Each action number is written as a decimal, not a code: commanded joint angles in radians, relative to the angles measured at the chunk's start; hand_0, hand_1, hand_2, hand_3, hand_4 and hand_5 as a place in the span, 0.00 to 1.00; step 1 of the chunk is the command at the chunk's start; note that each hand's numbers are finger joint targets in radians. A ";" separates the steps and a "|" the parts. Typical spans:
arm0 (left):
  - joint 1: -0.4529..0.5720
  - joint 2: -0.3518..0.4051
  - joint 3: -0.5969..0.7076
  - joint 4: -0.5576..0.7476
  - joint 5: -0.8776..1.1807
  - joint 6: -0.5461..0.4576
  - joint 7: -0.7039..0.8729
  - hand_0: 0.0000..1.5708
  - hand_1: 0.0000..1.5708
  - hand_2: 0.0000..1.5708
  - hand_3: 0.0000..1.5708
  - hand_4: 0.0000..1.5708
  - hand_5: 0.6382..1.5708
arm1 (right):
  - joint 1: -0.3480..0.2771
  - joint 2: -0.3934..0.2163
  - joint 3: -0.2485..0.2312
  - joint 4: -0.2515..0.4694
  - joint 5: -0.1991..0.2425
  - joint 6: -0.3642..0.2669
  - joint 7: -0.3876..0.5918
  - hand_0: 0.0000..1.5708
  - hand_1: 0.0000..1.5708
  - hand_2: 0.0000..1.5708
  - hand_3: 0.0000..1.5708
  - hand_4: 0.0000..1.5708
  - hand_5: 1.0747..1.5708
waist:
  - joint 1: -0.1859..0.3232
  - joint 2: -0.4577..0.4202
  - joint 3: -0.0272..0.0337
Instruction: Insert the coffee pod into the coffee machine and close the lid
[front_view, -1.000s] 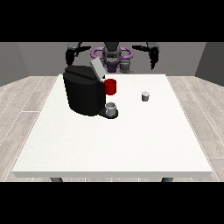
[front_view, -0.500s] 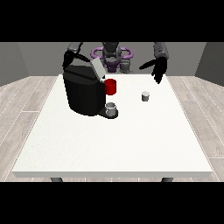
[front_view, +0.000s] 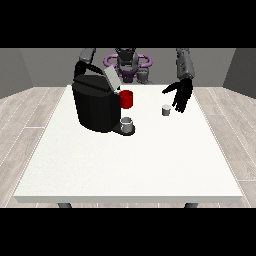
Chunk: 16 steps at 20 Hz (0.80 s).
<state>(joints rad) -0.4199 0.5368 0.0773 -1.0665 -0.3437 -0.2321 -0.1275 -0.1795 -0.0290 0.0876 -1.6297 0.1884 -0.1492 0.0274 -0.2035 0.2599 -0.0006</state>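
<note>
A small grey coffee pod (front_view: 166, 110) stands on the white table (front_view: 130, 160) right of centre. The hand at the view's right (front_view: 181, 95) hangs just right of and above the pod with straight fingers pointing down, not touching it. The black coffee machine (front_view: 96, 104) stands at the back left with its grey lid (front_view: 112, 79) tilted up and a red part (front_view: 126, 99) at its front. A grey cup (front_view: 127, 123) sits on its drip tray. The hand at the view's left (front_view: 80, 67) shows only in part behind the machine.
The robot's torso (front_view: 127, 64) stands behind the table's far edge. Wide bare table surface lies in front of the machine and the pod.
The hand at the view's right has come down and forward from shoulder height toward the pod. The other arm has stayed behind the machine.
</note>
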 joint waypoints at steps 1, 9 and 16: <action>-0.044 0.019 -0.016 0.103 -0.072 0.014 -0.034 0.00 0.00 0.00 0.00 0.00 1.00 | -0.007 -0.014 -0.014 0.021 0.018 -0.005 0.004 0.00 0.00 0.00 0.00 0.00 1.00 | 0.002 0.022 0.0002; -0.114 -0.036 -0.053 0.206 -0.216 0.192 -0.108 0.60 0.60 0.61 0.44 0.05 1.00 | -0.041 0.028 0.003 0.080 -0.002 -0.035 0.034 0.00 0.00 0.00 0.00 0.00 1.00 | 0.030 0.029 0.0001; -0.164 -0.075 -0.144 0.242 -0.359 0.243 -0.066 0.59 0.59 0.65 0.54 0.26 1.00 | -0.072 0.010 -0.015 0.178 -0.007 0.001 0.016 0.00 0.00 0.00 0.00 0.00 1.00 | 0.021 0.021 0.0005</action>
<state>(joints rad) -0.5586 0.4607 -0.0369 -0.8736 -0.6364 -0.0043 -0.2016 -0.2404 -0.0142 0.0744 -1.4751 0.1831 -0.1625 0.0207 -0.1752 0.2887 -0.0002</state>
